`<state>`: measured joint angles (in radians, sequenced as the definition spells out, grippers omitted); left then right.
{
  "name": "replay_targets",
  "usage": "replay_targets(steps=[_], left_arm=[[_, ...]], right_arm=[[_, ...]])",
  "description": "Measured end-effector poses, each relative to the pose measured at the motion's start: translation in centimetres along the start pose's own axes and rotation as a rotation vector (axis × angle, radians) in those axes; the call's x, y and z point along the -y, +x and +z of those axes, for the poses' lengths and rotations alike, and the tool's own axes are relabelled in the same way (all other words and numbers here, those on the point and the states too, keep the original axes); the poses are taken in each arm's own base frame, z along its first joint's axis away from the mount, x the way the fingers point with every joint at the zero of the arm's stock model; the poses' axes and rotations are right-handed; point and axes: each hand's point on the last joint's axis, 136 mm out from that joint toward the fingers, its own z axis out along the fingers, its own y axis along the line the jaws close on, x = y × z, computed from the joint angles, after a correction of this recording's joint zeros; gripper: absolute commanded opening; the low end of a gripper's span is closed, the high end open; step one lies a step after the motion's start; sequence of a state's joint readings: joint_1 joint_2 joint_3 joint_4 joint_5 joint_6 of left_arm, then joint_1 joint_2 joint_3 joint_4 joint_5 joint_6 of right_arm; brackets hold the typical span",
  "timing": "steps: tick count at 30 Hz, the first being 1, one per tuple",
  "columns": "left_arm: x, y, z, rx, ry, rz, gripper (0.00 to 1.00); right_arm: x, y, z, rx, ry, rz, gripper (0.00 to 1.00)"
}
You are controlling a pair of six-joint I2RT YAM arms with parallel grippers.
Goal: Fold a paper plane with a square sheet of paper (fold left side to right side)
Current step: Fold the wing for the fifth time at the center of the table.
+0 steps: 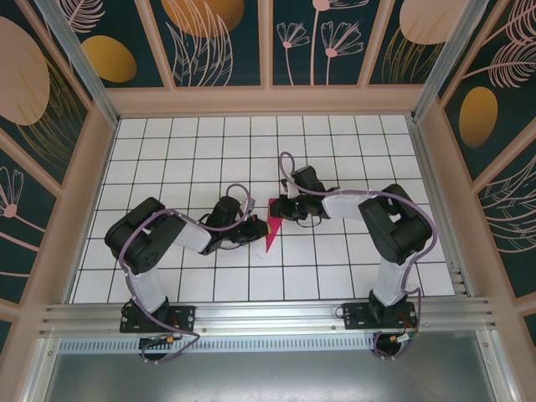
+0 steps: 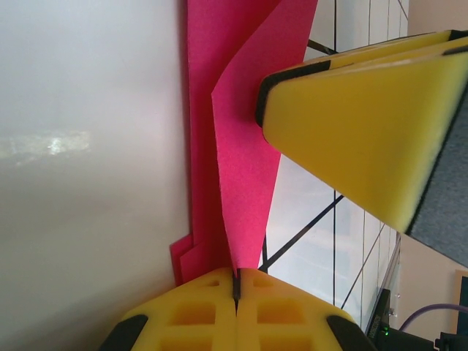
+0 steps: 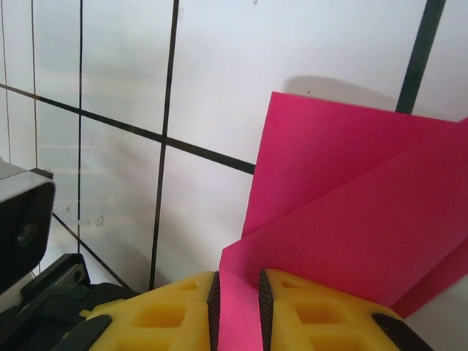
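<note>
left end effector (image 2: 235, 284) pinches pink paper (image 2: 245, 161); right end effector (image 3: 238, 300) grips its edge.

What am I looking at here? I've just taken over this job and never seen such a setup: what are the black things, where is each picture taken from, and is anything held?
The black things are two robot arms, bolted at the near edge of the table, which is white with a black grid. The wide picture looks down from above. The other two pictures come from cameras on the wrists, so the yellow pads at the bottom are that arm's own fingers. Between the arms is the pink paper, partly folded. The left gripper is shut on one end of it, and the right gripper pinches another edge.
</note>
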<state>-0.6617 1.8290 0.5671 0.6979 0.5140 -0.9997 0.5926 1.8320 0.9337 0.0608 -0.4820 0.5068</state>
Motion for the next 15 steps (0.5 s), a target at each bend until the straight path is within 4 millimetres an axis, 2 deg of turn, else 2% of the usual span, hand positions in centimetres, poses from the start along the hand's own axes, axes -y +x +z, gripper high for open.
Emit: replay_targets(steps=[11, 15], left_arm=[[0.0, 0.0, 0.1, -0.005, 0.002, -0.001, 0.0], [0.0, 0.0, 0.1, -0.004, 0.003, 0.0, 0.0]], right_arm=[[1.1, 0.2, 0.6, -0.013, 0.033, 0.015, 0.24], [1.4, 0.2, 0.6, -0.023, 0.043, 0.026, 0.2]])
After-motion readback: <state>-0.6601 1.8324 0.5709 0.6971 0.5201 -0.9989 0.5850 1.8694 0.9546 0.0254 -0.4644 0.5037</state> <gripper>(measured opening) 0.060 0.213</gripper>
